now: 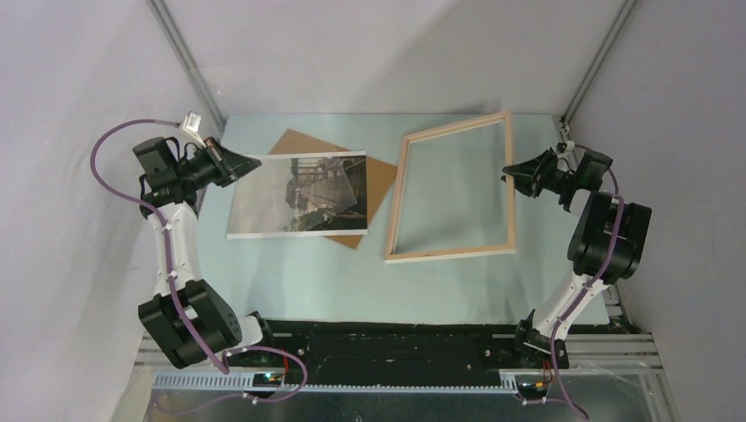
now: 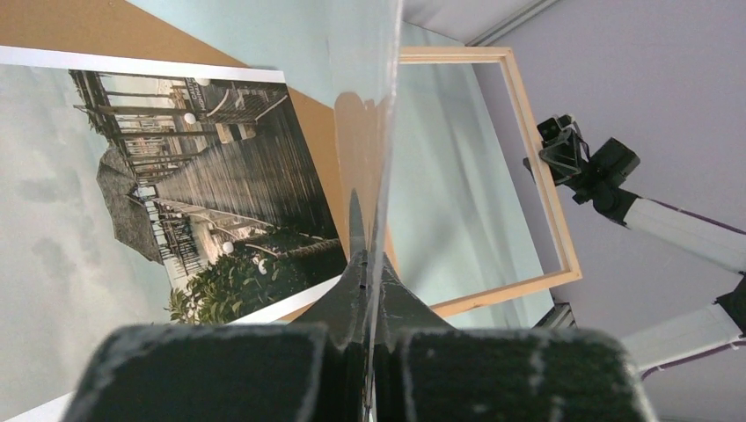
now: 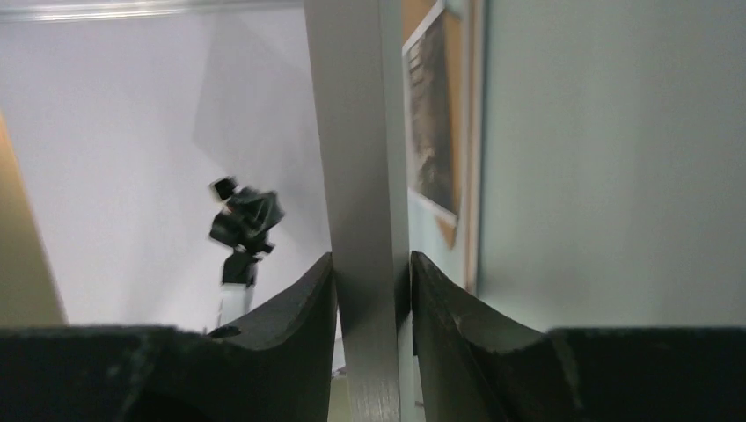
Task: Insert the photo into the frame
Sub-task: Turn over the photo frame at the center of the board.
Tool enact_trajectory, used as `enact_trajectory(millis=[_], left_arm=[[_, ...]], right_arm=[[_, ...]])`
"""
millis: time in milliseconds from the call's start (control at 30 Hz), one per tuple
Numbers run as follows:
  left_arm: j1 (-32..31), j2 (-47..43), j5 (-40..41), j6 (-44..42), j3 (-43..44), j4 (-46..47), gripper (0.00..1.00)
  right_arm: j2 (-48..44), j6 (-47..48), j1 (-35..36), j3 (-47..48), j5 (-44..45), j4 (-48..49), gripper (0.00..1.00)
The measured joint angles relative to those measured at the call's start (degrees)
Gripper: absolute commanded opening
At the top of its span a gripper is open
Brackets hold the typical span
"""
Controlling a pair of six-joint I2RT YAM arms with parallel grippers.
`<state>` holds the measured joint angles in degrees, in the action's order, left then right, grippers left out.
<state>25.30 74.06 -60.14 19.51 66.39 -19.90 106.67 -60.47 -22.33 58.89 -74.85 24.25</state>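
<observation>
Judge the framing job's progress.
Done: nothing placed. In hand: the left pincer pinches a thin clear sheet over the white-bordered pier photo; the right pincer clamps one rail of the pale wooden rectangular frame. Left: the photo, lying on a brown board, must enter the frame.

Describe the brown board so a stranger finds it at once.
On the pale green tabletop, look left of the pale wooden rectangular frame. The flat brown board lies partly under the white-bordered pier photo; it alone is plain and pictureless.
</observation>
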Motion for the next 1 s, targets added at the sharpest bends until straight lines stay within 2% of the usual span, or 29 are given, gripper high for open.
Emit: enact_trajectory(millis=[200,400,667,1000], left_arm=[[-0.9,-0.1,0.3,-0.4,-0.1,-0.1,0.00],[-5.8,-0.6,2.4,0.2,-0.9,-0.5,0.00],[-16.7,-0.7,7.1,5.7,0.0,-0.6,0.00],[-27.6,8.9,10.2,12.2,7.9,-0.4,0.00]], right_arm=[[3.1,24.2,-1.2,8.6,7.6,-25.8,0.37],[5.4,40.2,-1.0,14.9,17.1,-43.3,0.41],[7.3,50.2,1.1,15.1,28.9,-53.8,0.49],[7.9,55.0,8.8,16.8,39.5,-58.1,0.57]])
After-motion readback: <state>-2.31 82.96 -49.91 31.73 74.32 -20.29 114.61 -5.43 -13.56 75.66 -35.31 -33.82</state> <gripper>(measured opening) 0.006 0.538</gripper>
